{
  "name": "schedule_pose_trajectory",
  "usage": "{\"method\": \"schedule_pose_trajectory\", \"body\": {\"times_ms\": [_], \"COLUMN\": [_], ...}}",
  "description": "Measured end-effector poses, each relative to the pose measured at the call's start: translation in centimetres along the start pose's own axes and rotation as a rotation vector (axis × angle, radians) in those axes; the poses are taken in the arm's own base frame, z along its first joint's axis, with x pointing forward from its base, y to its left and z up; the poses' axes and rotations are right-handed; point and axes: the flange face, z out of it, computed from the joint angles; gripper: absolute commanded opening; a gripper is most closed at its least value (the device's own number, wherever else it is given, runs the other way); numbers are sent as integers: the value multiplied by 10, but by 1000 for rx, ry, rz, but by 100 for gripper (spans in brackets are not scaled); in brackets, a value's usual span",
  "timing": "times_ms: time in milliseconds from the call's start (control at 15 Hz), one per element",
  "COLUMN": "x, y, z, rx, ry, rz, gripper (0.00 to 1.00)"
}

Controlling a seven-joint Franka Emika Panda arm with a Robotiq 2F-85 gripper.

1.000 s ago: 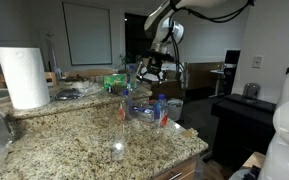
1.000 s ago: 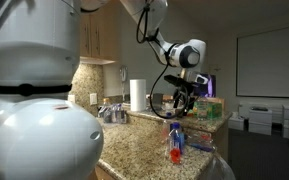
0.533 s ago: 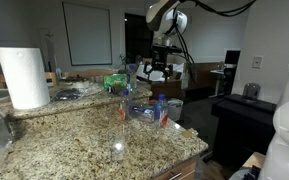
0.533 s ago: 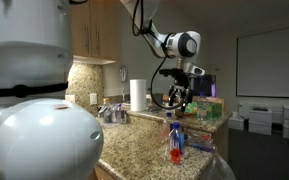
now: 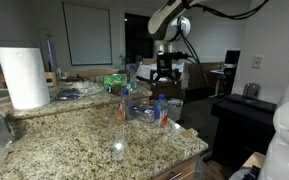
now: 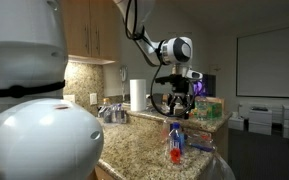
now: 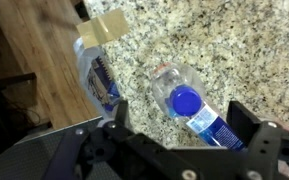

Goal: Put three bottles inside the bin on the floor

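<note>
On counter (image 7: 234, 50): bottle (image 7: 192, 108), cap toward camera, body running lower-right.

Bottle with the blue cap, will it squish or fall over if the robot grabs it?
The bottle looks like thin clear plastic, so a hard squeeze would probably dent it. It seems to stand tall and narrow on the counter, so a sideways bump could tip it, and its round body might then roll.

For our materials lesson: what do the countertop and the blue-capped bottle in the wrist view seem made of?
Countertop: looks like polished granite or similar stone, speckled tan, grey and black. Bottle: probably thin clear plastic, see-through and glossy, with an opaque blue cap and printed label.
</note>
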Motion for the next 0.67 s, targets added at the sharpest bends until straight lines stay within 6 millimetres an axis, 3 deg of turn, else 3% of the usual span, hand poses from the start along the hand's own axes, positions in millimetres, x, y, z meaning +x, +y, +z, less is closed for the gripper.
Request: {"method": "schedule_pose_trajectory", "body": {"times_ms": [200,467,667], "x": [-12,-29,-31], "y": [0,-6,-7], "z": [0,23,38], "rx": [-26,-35,-24], "ry": [21,5,34], "rz": [-26,-50,-54], "gripper": [100,100,100]}}
